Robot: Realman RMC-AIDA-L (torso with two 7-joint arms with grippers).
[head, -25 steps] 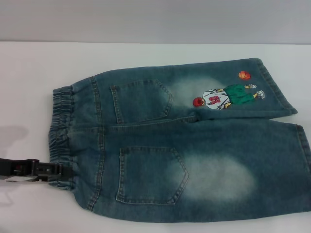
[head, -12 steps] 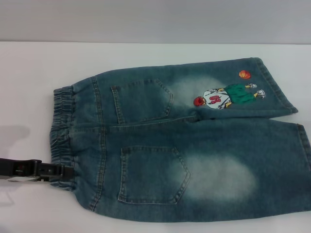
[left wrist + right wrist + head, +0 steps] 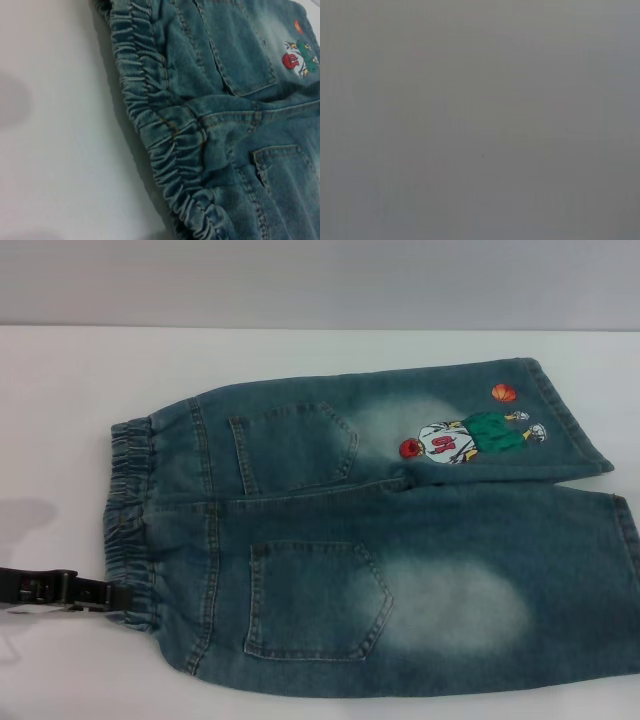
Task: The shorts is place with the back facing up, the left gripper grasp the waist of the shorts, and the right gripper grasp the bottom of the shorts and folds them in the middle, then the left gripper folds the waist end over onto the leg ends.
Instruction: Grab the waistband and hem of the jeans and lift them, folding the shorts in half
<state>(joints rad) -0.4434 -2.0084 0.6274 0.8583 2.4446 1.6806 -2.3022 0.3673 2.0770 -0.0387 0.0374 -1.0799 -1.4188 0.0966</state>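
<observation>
Left gripper [image 3: 118, 598] meets the elastic waist [image 3: 128, 520] edge of the shorts [image 3: 380, 540]; finger state cannot be determined. Shorts lie flat, back up, on the white table [image 3: 60, 400], leg hems [image 3: 628, 540] partly cropped. Right gripper not visible.

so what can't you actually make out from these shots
- Left hand: in the head view its tip meets the elastic waist of the shorts; open or shut cannot be told. The left wrist view shows no fingers.
- Right hand: in no view; the right wrist view is a blank grey field.
- Nearer leg's hem: cut off by the head view's right edge. The far leg hem shows.
- Front of the shorts: lies face down on the table.
</observation>
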